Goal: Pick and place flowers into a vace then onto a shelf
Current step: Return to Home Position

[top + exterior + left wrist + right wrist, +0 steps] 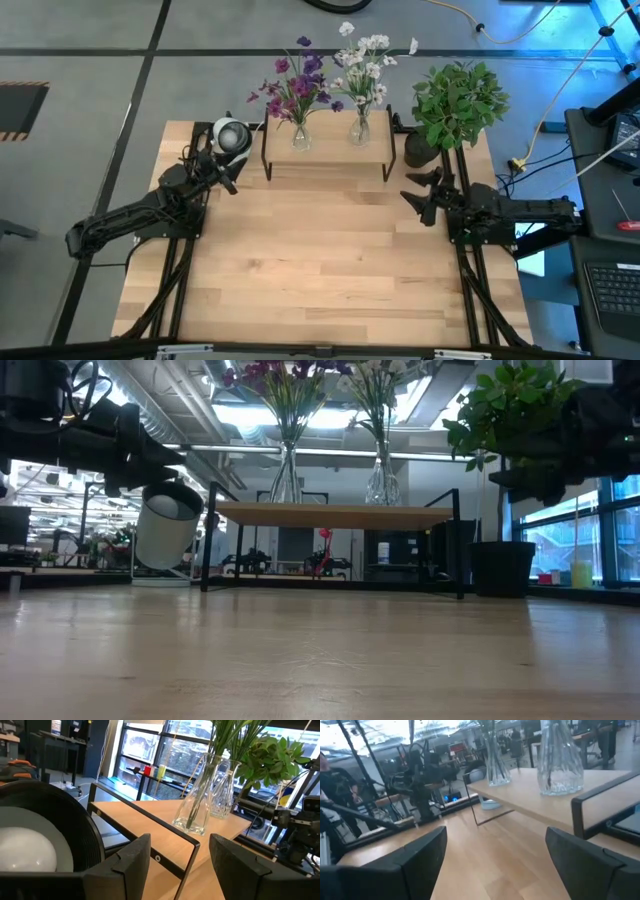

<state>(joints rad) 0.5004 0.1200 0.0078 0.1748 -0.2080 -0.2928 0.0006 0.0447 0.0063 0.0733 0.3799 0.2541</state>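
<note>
The flowers stand in two clear glass vases on the shelf [328, 165] at the table's far middle. The purple bunch [298, 85] is in the left vase [300, 137] and the white bunch [362, 62] in the right vase [360, 130]. The vases rest upright on their bases on the shelf's wooden top [335, 514]. My left gripper [226, 178] is open, off the shelf's left end, and points level toward it [180, 870]. My right gripper [415, 192] is open off the shelf's right end [495, 865]. Neither has anything between its fingers.
A bushy green potted plant [455, 100] stands at the table's far right, just beyond my right gripper. A round white-domed object in a dark ring [231, 135] sits at the far left, beside my left gripper. The bare wooden tabletop [320, 270] stretches toward the near edge.
</note>
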